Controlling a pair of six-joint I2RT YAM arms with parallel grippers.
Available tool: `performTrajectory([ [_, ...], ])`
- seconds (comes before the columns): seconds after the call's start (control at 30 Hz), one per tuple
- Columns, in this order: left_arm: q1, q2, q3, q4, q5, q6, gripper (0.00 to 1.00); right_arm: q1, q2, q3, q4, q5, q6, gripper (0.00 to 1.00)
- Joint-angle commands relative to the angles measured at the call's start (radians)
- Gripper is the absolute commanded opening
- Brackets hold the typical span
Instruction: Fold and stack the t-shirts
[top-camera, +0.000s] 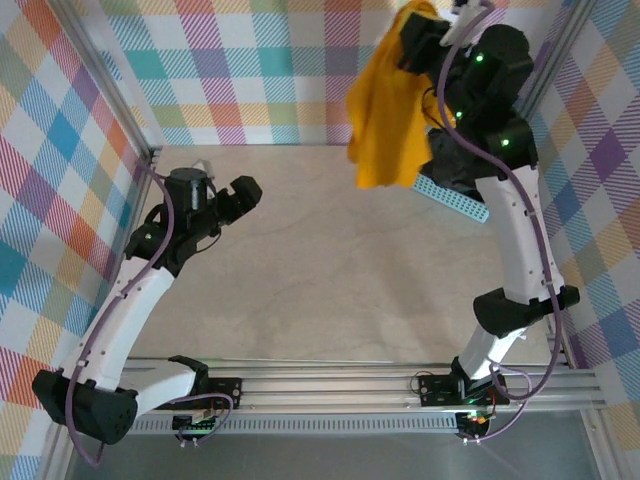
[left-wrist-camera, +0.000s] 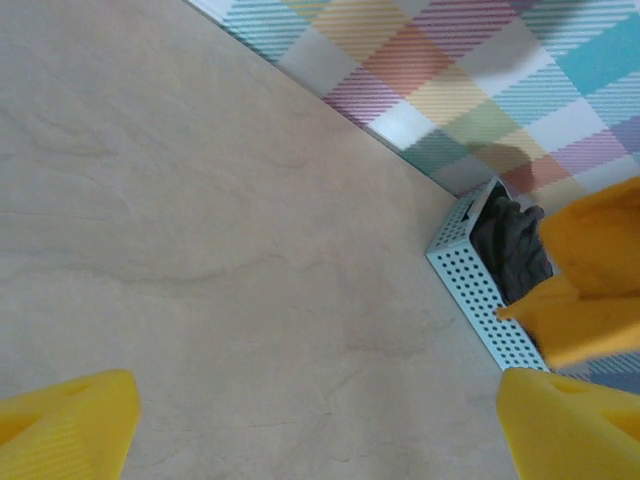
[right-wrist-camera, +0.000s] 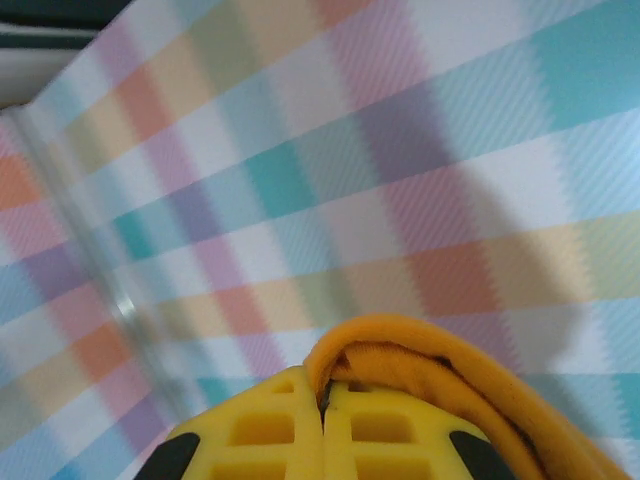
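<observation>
The bright orange-yellow t-shirt (top-camera: 388, 105) hangs bunched in the air at the back right, above the table. My right gripper (top-camera: 418, 30) holds its top edge. In the right wrist view the yellow fingers (right-wrist-camera: 260, 435) are pressed together, and my right gripper (right-wrist-camera: 325, 395) is shut on a fold of the orange t-shirt (right-wrist-camera: 440, 365). The charcoal-black t-shirt (left-wrist-camera: 510, 245) lies crumpled in the light blue basket (left-wrist-camera: 465, 265). My left gripper (top-camera: 243, 192) is over the left of the table, open with nothing between its fingers (left-wrist-camera: 65, 425), well apart from both shirts.
The light blue lattice basket (top-camera: 455, 200) stands at the back right by the checked wall, partly behind the right arm. Checked walls enclose the table on three sides. Bare beige tabletop (top-camera: 330, 270) lies between the two arms.
</observation>
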Motion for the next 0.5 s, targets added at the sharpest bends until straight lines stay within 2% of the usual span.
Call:
performTrajectory([
  [0.0,-0.006,-0.029,0.006,-0.066,-0.055,-0.002,0.92,0.075,0.037,-0.136,-0.114,-0.044,-0.05,0.0],
  [0.17,-0.006,-0.063,-0.03,-0.103,-0.065,-0.013,0.92,0.181,-0.03,-0.497,-0.01,-0.055,0.034,0.0],
  [0.3,-0.006,-0.084,-0.07,-0.143,-0.078,-0.016,0.92,0.231,0.006,-0.625,-0.043,-0.124,0.122,0.0],
  [0.47,-0.008,-0.077,-0.125,-0.139,0.001,-0.004,0.87,0.278,0.089,-0.69,-0.051,-0.236,0.189,0.0],
])
